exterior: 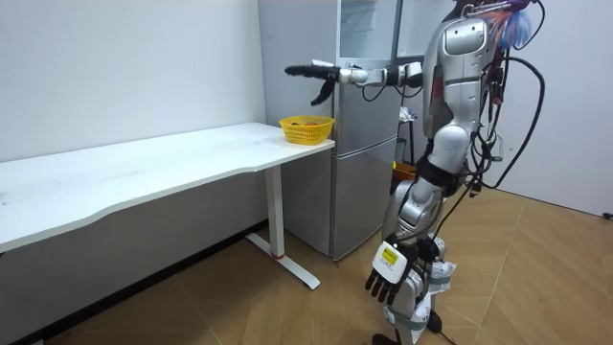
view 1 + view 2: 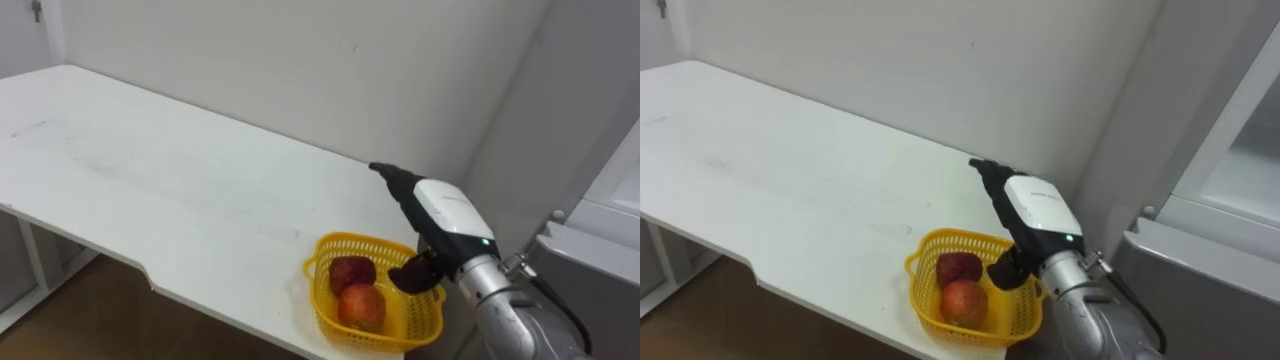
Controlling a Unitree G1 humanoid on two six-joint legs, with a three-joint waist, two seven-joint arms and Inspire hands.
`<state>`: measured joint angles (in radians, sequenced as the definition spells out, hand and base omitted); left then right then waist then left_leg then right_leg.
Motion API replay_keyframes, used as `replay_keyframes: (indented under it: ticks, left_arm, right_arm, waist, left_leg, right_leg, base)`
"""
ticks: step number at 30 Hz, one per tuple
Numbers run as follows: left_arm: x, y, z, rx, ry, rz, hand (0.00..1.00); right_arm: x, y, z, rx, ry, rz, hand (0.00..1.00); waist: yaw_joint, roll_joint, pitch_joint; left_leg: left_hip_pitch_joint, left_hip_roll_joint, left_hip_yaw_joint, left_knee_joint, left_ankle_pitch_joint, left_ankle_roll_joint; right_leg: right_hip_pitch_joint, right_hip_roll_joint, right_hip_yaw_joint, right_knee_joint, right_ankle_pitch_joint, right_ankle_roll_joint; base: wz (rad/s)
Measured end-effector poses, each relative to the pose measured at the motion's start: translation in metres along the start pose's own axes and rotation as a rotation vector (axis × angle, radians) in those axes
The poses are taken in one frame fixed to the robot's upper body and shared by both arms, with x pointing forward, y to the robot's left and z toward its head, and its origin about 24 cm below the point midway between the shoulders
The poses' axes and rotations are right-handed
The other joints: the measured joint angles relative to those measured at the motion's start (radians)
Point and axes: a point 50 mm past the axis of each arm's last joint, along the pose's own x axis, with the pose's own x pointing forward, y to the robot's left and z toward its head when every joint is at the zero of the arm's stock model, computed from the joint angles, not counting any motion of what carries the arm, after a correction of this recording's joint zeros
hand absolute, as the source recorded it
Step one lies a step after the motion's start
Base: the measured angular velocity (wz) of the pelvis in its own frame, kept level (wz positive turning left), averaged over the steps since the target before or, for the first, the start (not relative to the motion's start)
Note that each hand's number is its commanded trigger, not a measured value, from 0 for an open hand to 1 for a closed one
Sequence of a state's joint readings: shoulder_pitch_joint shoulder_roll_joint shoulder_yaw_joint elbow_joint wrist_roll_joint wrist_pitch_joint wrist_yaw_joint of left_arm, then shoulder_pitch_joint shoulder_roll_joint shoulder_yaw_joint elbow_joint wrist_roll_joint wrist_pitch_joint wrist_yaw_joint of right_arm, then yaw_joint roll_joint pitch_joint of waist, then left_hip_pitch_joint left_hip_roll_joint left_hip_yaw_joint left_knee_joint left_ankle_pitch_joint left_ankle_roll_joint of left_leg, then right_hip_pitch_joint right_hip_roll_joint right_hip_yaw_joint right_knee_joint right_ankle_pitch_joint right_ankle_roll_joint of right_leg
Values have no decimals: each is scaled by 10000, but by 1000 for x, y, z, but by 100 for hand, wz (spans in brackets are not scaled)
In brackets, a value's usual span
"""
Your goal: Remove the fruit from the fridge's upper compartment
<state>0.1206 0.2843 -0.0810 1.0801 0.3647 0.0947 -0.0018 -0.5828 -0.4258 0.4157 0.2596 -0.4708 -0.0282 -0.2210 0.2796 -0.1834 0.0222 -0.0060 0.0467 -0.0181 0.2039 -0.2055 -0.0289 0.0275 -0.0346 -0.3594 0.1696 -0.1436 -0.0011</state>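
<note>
Left eye view: right hand hovers over the right end of the white table, fingers straight, thumb hanging, holding nothing. Yellow basket sits just below it at the near right edge, with two red fruits inside, touching.

Room view: robot stands beside the grey fridge, right arm stretched level above the basket. Left hand hangs by its thigh, fingers relaxed.

Right eye view: same layout, fridge at right.

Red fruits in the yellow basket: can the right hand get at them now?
Probably yes. The right hand is open just above the yellow basket, whose top is uncovered; nothing lies between it and the red fruits. The left hand hangs by its side.
</note>
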Motion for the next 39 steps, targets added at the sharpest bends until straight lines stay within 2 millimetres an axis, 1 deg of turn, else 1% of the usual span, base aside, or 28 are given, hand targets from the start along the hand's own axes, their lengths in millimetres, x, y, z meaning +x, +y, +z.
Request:
replay_keyframes:
  ticks: [2, 3, 5, 6, 8, 9, 10, 12, 15, 17, 18, 19, 20, 21, 22, 23, 24, 25, 26, 28, 29, 30, 32, 33, 34, 35, 36, 39]
  left_arm:
    - [-1, -2, -3, -5, 0, -7, 0]
    - [-1, -3, -3, -3, -2, 22, 0]
    - [-2, -7, -6, -45, 50, -48, 0]
    - [-2, -9, -6, -76, 48, -75, 0]
    - [-2, -13, -5, -198, 21, -134, 0]
    - [-2, -14, -5, -214, 12, -139, 0]
    - [-2, -15, -4, -212, -13, -154, 0]
    - [-2, -20, -8, -230, 105, -224, 0]
    - [-2, -23, -11, -262, 207, -232, 0]
    - [-3, -26, -14, -301, 376, -278, 0]
    - [-3, -27, -15, -304, 383, -266, 0]
    - [-3, -27, -16, -312, 360, -237, 0]
    - [-3, -27, -17, -313, 330, -228, 0]
    - [-3, -28, -16, -316, 300, -220, 0]
    - [-4, -28, -17, -318, 252, -229, 0]
    - [-4, -28, -16, -328, 169, -217, 0]
    - [-4, -29, -17, -341, 159, -207, 0]
    - [-4, -30, -18, -414, 160, -131, 0]
    - [-5, -32, -20, -452, 214, -90, 0]
    - [-7, -37, -23, -476, 270, -154, 0]
    - [-7, -40, -24, -504, 323, -197, 0]
    - [-8, -42, -25, -526, 366, -202, 0]
    - [-9, -49, -25, -605, 383, -289, 0]
    - [-9, -51, -25, -640, 388, -319, 0]
    - [-10, -53, -26, -692, 437, -378, 0]
    - [-10, -55, -28, -724, 490, -416, 0]
    - [-11, -56, -29, -727, 511, -431, 0]
    - [-12, -57, -31, -765, 534, -410, 0]
  right_arm:
    - [0, -16, 13, 283, -701, -997, 0]
    - [0, -20, 15, 347, -855, -1257, 0]
    - [0, -35, 26, 623, -1428, -2128, 0]
    - [0, -38, 28, 674, -1550, -2331, 0]
    - [-5, -49, 30, 908, -1716, -3034, 0]
    - [-7, -50, 31, 971, -1751, -3174, 0]
    - [-10, -53, 33, 1207, -1867, -3412, 0]
    - [-16, -55, 33, 1770, -1894, -3654, 0]
    - [-24, -59, 34, 2315, -1938, -3900, 0]
    - [-32, -67, 38, 2458, -2131, -4280, 0]
    - [-34, -69, 39, 2457, -2199, -4380, 0]
    - [-37, -74, 43, 2491, -2430, -4632, 0]
    - [-41, -81, 46, 2578, -2695, -5005, 0]
    - [-43, -85, 48, 2604, -2816, -5253, 0]
    - [-47, -92, 50, 2652, -3053, -5783, 0]
    - [-50, -100, 51, 2682, -3253, -6275, 0]
    - [-53, -104, 51, 2683, -3311, -6539, 0]
    - [-59, -109, 48, 2713, -3328, -6983, 0]
    - [-67, -111, 43, 2669, -3177, -7348, 0]
    - [-77, -108, 33, 2671, -2695, -7630, 0]
    - [-84, -103, 24, 2833, -2169, -7704, 0]
    - [-87, -99, 20, 2976, -1869, -7669, 0]
    - [-103, -84, 5, 3306, -771, -7369, 0]
    - [-105, -81, 1, 3411, -530, -7306, 0]
    - [-108, -76, -7, 3679, -29, -7215, 0]
    - [-111, -72, -16, 3875, 563, -7194, 0]
    - [-117, -69, -27, 3933, 1198, -7215, 0]
    - [-132, -64, -42, 4325, 2381, -7482, 0]
  waist:
    - [-107, 50, -4]
    - [-151, 70, -8]
    - [-307, 272, -52]
    - [-329, 342, -52]
    - [-510, 557, -127]
    - [-555, 569, -154]
    - [-651, 639, -158]
    - [-974, 748, -189]
    - [-1080, 774, -206]
    - [-1196, 836, -170]
    - [-1243, 814, -190]
    - [-1382, 781, -213]
    - [-1487, 813, -198]
    - [-1508, 807, -203]
    - [-1609, 837, -184]
    - [-1714, 831, -189]
    - [-1719, 829, -193]
    - [-1715, 851, -194]
    - [-1832, 876, -211]
    - [-2049, 954, -215]
    - [-2158, 1022, -200]
    - [-2201, 1074, -210]
    - [-2244, 1341, -221]
    - [-2276, 1362, -245]
    - [-2319, 1472, -226]
    - [-2400, 1493, -192]
    - [-2497, 1547, -234]
    - [-2552, 1501, -257]
  left_leg:
    - [17, -4, 3, -4, 0, 0]
    - [17, -3, 8, -4, 0, 1]
    - [108, -9, 110, -6, -2, 4]
    - [131, -11, 144, -15, -2, 4]
    - [188, -15, 173, -46, -1, 8]
    - [196, -15, 172, -45, 1, 11]
    - [201, -13, 172, -45, 3, 12]
    - [293, -10, 222, -62, 11, 20]
    - [396, 15, 444, -171, 8, 19]
    - [503, 34, 671, -231, 7, 20]
    - [502, 39, 704, -239, 7, 20]
    - [511, 42, 727, -241, 7, 21]
    - [533, 41, 743, -244, 7, 21]
    - [549, 42, 752, -250, 8, 22]
    - [593, 47, 776, -263, 8, 22]
    - [632, 53, 814, -267, 12, 27]
    - [680, 65, 889, -263, 14, 31]
    - [721, 85, 996, -266, 0, 36]
    - [733, 85, 1003, -241, -14, 49]
    - [749, 81, 1020, -231, -22, 59]
    - [768, 81, 1027, -274, -27, 59]
    - [785, 81, 1042, -291, -26, 59]
    - [865, 89, 1180, -332, -28, 58]
    - [866, 88, 1211, -336, -27, 59]
    - [865, 86, 1280, -345, -21, 57]
    - [865, 89, 1315, -345, -18, 54]
    - [868, 89, 1320, -348, -18, 53]
    - [851, 105, 1408, -363, -4, 35]
  right_leg:
    - [16, 2, 29, -4, 0, 0]
    - [14, 2, 52, -5, 0, 0]
    - [15, 10, 372, -3, 0, 0]
    - [30, 12, 426, 2, 0, 0]
    - [77, 11, 488, 15, 0, 1]
    - [78, 14, 491, 20, 0, 1]
    - [82, 18, 494, 19, 0, 0]
    - [148, 21, 573, 28, 0, 0]
    - [151, 37, 751, 30, 3, -4]
    - [112, 62, 977, 45, 28, -43]
    - [81, 64, 1008, 59, 28, -44]
    - [73, 66, 1047, 68, 29, -45]
    - [79, 71, 1079, 75, 29, -45]
    - [79, 74, 1087, 89, 29, -45]
    - [77, 74, 1102, 140, 28, -44]
    - [68, 70, 1125, 166, 27, -42]
    - [68, 76, 1161, 167, 28, -42]
    - [80, 92, 1216, 162, 29, -43]
    - [109, 86, 1213, 169, 32, -41]
    - [137, 81, 1220, 169, 37, -36]
    - [160, 82, 1230, 172, 37, -36]
    - [163, 82, 1240, 173, 37, -36]
    - [142, 95, 1382, 188, 36, -35]
    - [117, 93, 1411, 202, 34, -34]
    - [54, 101, 1502, 216, 30, -35]
    - [30, 123, 1612, 204, 27, -34]
    - [19, 131, 1646, 189, 19, -32]
    - [-87, 150, 1664, 228, -22, -48]
  base:
    - [0]
    - [0]
    - [-11]
    - [-16]
    - [-5]
    - [0]
    - [0]
    - [-6]
    - [-21]
    - [-30]
    - [-16]
    - [-8]
    - [-5]
    - [-4]
    - [-4]
    - [-9]
    - [-18]
    - [-16]
    - [-9]
    - [0]
    - [-4]
    - [-9]
    - [-18]
    - [-20]
    - [-16]
    - [-13]
    - [-4]
    - [-7]
